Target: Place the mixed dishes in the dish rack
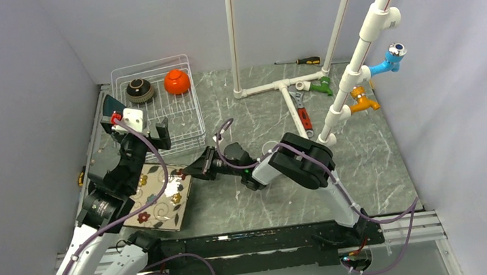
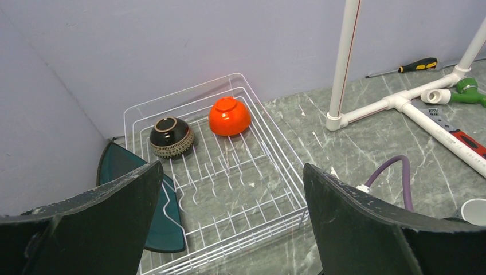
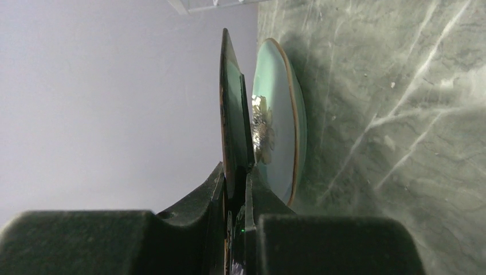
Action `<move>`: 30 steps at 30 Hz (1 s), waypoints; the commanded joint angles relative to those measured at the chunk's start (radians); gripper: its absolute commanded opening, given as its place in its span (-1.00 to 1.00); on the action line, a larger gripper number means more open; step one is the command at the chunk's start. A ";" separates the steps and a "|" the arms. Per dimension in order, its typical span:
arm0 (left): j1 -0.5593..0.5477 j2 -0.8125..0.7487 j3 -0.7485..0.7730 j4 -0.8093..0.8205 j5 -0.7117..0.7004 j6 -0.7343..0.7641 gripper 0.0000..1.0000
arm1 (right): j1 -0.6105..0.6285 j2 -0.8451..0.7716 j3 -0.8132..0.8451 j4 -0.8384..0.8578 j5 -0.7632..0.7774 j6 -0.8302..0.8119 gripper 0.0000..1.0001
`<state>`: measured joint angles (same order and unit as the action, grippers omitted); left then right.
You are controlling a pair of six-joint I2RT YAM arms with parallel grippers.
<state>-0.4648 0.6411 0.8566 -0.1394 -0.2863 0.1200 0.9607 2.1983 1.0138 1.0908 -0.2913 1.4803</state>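
Note:
The white wire dish rack (image 1: 188,119) stands at the back left and also shows in the left wrist view (image 2: 269,189). In it sit the dark brown bowl (image 1: 139,89) (image 2: 171,137) and the orange bowl (image 1: 177,81) (image 2: 228,116), both upside down. The dark teal plate (image 1: 110,104) (image 2: 119,163) stands on edge at the rack's left side. My left gripper (image 1: 140,124) (image 2: 232,169) is open and empty above the rack's near end. My right gripper (image 1: 197,167) (image 3: 236,172) is shut on the right edge of the brown floral plate (image 1: 158,197) (image 3: 230,109). The pale green plate (image 3: 281,103) lies under that plate.
A white pipe frame (image 1: 286,85) stands at the back centre, with green (image 1: 323,87), orange (image 1: 363,102) and blue (image 1: 388,62) taps. A screwdriver (image 1: 301,61) and a red-handled tool (image 1: 302,114) lie near it. Grey walls close in on the left and back.

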 commanded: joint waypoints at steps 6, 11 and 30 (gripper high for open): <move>-0.004 0.007 0.004 0.027 0.007 0.009 0.95 | -0.012 -0.112 0.035 0.159 -0.081 -0.012 -1.00; -0.004 0.009 0.002 0.027 0.010 0.006 0.94 | -0.026 -0.094 0.063 0.110 -0.089 -0.044 -1.00; -0.004 0.030 0.004 0.026 0.025 -0.002 0.94 | -0.017 -0.148 0.112 -0.276 -0.064 -0.200 0.18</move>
<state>-0.4648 0.6678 0.8566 -0.1398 -0.2771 0.1192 0.9218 2.1620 1.0897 0.8143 -0.3737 1.3277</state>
